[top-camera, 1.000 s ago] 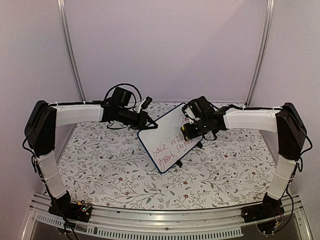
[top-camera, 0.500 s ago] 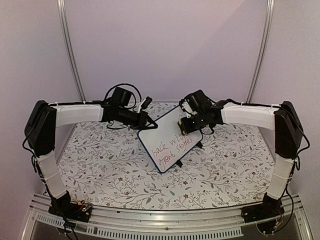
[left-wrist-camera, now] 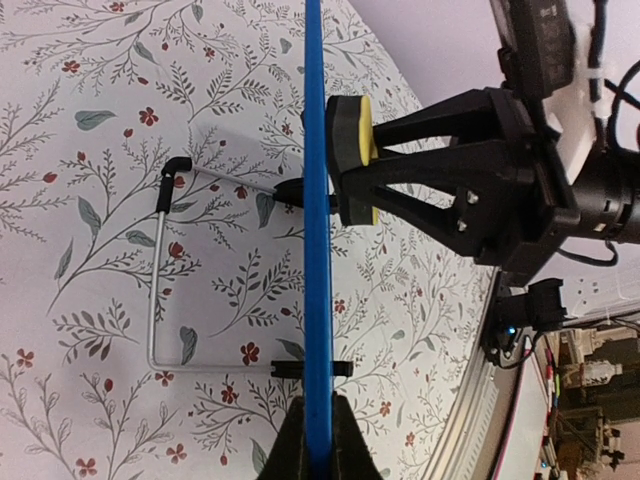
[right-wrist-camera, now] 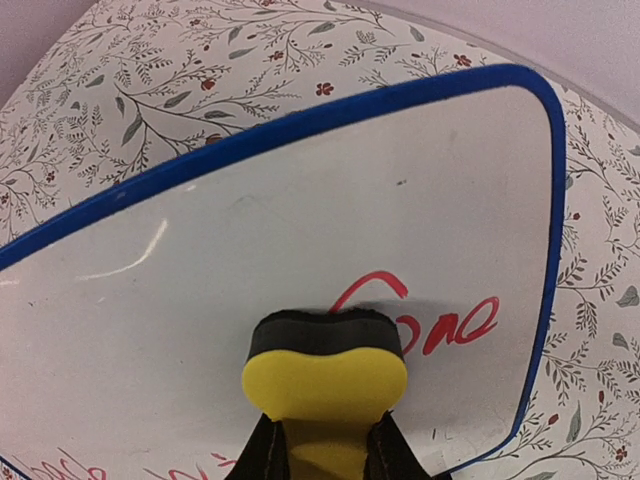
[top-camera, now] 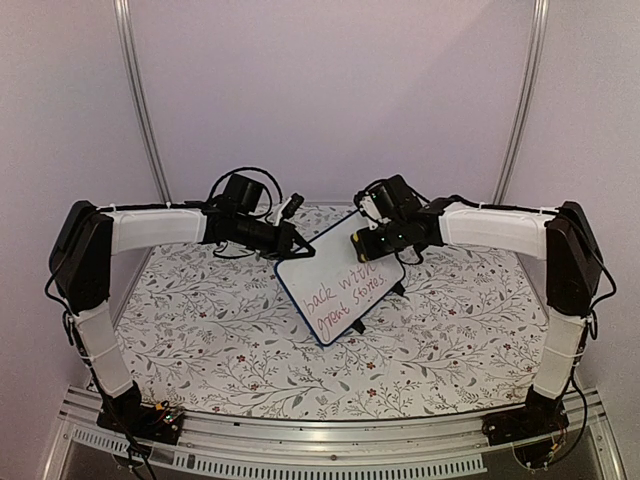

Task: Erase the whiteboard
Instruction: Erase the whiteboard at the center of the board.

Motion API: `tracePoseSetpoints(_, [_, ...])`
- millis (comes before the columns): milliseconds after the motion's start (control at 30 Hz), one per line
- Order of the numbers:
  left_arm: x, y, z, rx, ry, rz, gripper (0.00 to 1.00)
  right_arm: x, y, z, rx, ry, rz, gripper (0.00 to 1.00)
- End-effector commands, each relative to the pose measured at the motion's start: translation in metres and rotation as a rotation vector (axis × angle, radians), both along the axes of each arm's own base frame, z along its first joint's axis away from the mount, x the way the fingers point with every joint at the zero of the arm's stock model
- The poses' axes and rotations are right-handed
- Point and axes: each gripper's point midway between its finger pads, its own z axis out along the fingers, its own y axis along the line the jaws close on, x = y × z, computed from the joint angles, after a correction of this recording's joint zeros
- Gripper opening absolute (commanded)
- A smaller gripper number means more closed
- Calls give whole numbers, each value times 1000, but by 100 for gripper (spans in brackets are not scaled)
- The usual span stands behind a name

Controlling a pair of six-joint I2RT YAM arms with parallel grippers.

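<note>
blue-framed whiteboard (top-camera: 330, 272), long axis diagonal

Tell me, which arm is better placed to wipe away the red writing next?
The right. The right gripper holds the yellow sponge eraser against the small blue-framed whiteboard, beside red writing. The left gripper is shut on the board's edge, steadying it.

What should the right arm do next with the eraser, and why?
Probably sweep the eraser sideways over the red marks just beside it. The right gripper holds it against the whiteboard, the left gripper clamps the board's edge, and more writing is left on the board's near half.
</note>
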Motion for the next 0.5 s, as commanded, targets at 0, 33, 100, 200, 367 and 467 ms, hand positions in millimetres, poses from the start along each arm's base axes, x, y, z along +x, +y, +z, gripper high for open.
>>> tracePoseSetpoints(0, [-11,-6,-6,32,-32,-61,0,-23,-15,-34,-94,59,9,17])
tracePoseSetpoints(33, [-12,-6,-7,31,-32,-63,0,-26,-18,-36,-113,58,7,17])
tracePoseSetpoints(100, [-12,-6,-7,32,-30,-61,0,-31,-21,-38,-150,52,5,17])
tracePoseSetpoints(200, [-12,-6,-6,31,-32,-61,0,-37,-25,-42,-187,51,3,17])
tracePoseSetpoints(367, [-11,-6,-7,33,-32,-58,0,-40,-30,-38,-189,36,-9,17])
tracePoseSetpoints(467, [-11,-6,-7,34,-33,-58,0,-37,-30,-38,-192,28,-22,17])
